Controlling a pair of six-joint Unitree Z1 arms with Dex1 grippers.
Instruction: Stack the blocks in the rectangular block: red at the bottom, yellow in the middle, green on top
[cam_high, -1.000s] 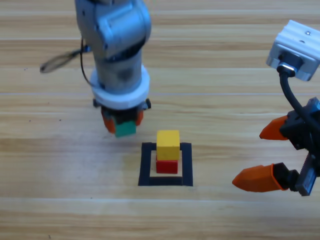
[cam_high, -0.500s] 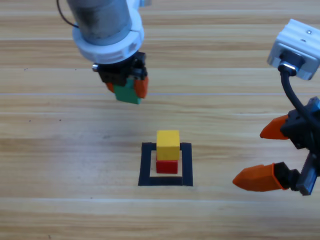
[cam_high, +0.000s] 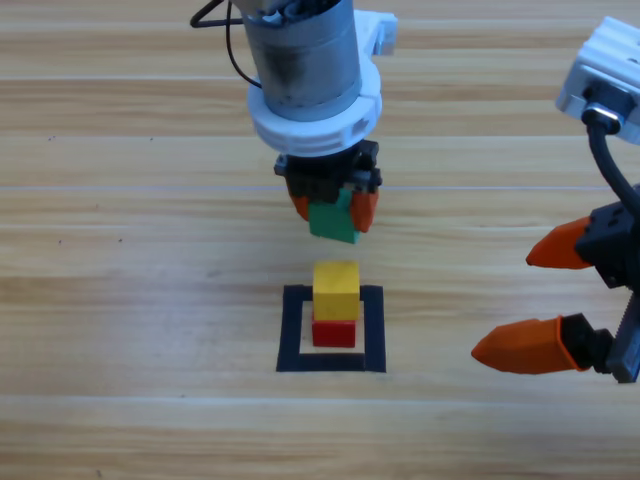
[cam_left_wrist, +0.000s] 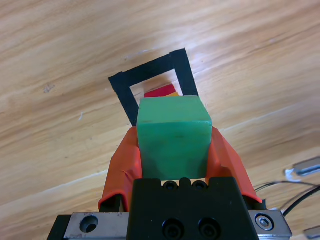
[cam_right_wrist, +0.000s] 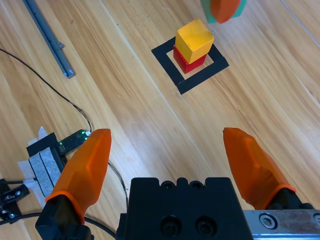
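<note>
So at this point I had the left gripper (cam_high: 335, 205) up over the table (cam_high: 120, 300), just behind the rectangular block (cam_high: 290, 330), jaws clamped on the green (cam_high: 333, 220) cube. The right gripper (cam_high: 545, 300) sat parked off at the right edge with its jaws spread wide, holding nothing. Inside the tape outline, yellow (cam_high: 336, 290) was already sitting on red (cam_high: 334, 332), stack looked square enough. So I figured two of three layers were done; all that was left was lining green up over yellow, lowering it and letting go.
</note>
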